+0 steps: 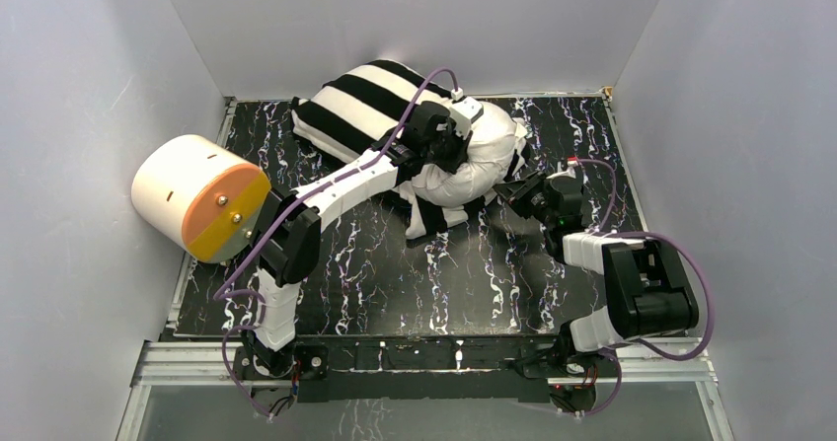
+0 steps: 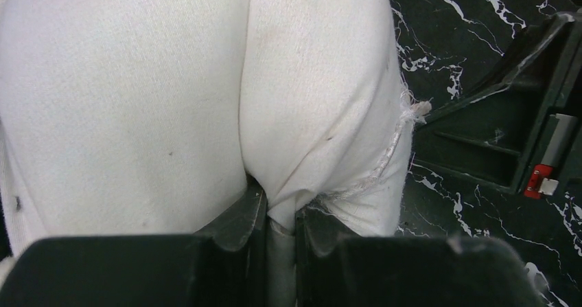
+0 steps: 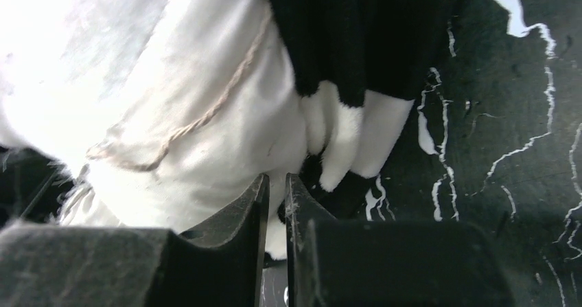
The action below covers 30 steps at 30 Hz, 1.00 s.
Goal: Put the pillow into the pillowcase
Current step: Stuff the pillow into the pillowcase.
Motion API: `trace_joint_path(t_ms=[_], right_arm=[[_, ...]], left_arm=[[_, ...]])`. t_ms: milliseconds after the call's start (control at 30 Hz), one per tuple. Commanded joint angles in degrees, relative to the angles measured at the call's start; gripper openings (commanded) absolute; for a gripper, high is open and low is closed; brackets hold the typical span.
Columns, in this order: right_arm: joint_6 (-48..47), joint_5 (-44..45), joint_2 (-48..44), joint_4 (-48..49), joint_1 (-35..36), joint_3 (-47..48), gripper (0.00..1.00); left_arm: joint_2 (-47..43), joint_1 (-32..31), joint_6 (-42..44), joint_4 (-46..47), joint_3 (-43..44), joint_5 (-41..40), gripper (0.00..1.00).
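Observation:
The black-and-white striped pillowcase [image 1: 360, 101] lies at the back of the table. The white pillow [image 1: 486, 155] bulges out of its near right end. My left gripper [image 1: 446, 147] reaches over the bulge and is shut on a pinched fold of the pillow [image 2: 171, 101]; white cloth fills the gap of the left gripper [image 2: 280, 211]. My right gripper [image 1: 510, 192] sits low at the pillow's right side. In the right wrist view the pillow's seamed corner [image 3: 178, 108] meets the pillowcase's striped edge [image 3: 343, 53]. The right gripper [image 3: 276, 178] stands nearly closed just short of a white fold of that edge.
A cream cylinder with an orange face [image 1: 197, 196] stands at the table's left edge, beside the left arm's elbow. The black marbled tabletop [image 1: 444, 273] is walled in by grey panels on three sides. The right gripper's black body [image 2: 508, 115] shows just right of the pillow.

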Motion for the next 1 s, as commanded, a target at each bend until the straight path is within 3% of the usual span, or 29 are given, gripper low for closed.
trace_joint_path(t_ms=[0, 300, 567, 967], right_arm=[[3.68, 4.27, 3.75, 7.57, 0.15, 1.05, 0.20], [6.30, 4.89, 11.76, 11.73, 0.67, 3.17, 0.17], [6.39, 4.73, 13.83, 16.81, 0.92, 2.88, 0.23], [4.26, 5.58, 16.07, 15.70, 0.99, 5.73, 0.32]], left_arm=[[-0.47, 2.81, -0.18, 3.40, 2.99, -3.79, 0.00], [-0.39, 2.81, -0.19, 3.00, 3.35, -3.87, 0.00], [-0.64, 2.78, -0.35, 3.71, 2.29, -3.89, 0.00], [-0.72, 2.78, -0.29, 3.48, 2.23, -3.22, 0.00]])
